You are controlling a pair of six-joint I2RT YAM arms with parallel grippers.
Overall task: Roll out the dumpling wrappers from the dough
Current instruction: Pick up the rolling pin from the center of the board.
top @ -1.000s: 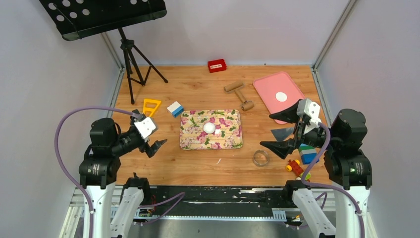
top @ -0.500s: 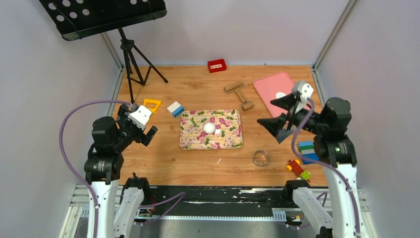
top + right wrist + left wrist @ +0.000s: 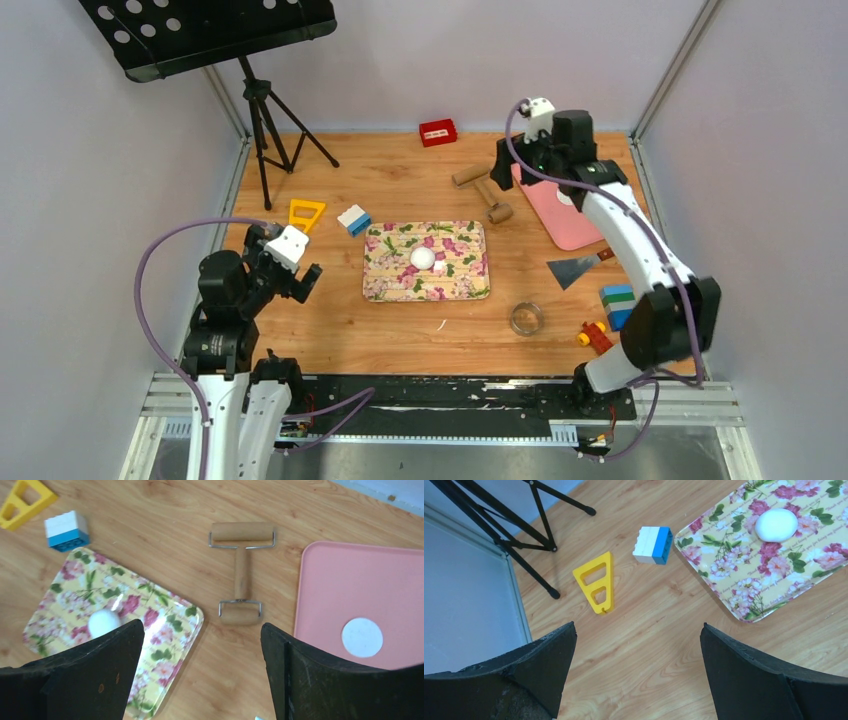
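Right fingers (image 3: 85, 680) newly above roller (image 3: 240, 573), pink tray (image 3: 350, 580)

dough (image 3: 776, 525): a white ball on the floral tray (image 3: 744, 595)
block (image 3: 653, 545): white and blue, near the tray
left gripper (image 3: 638, 635): jaws wide apart, empty

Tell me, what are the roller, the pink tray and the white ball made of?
The roller looks like bare wood: tan and matte, its parts joined by thin shiny wire, likely metal. The pink tray is smooth and evenly coloured with rounded corners, probably plastic. The white ball is matte and slightly uneven, so it seems to be soft dough.
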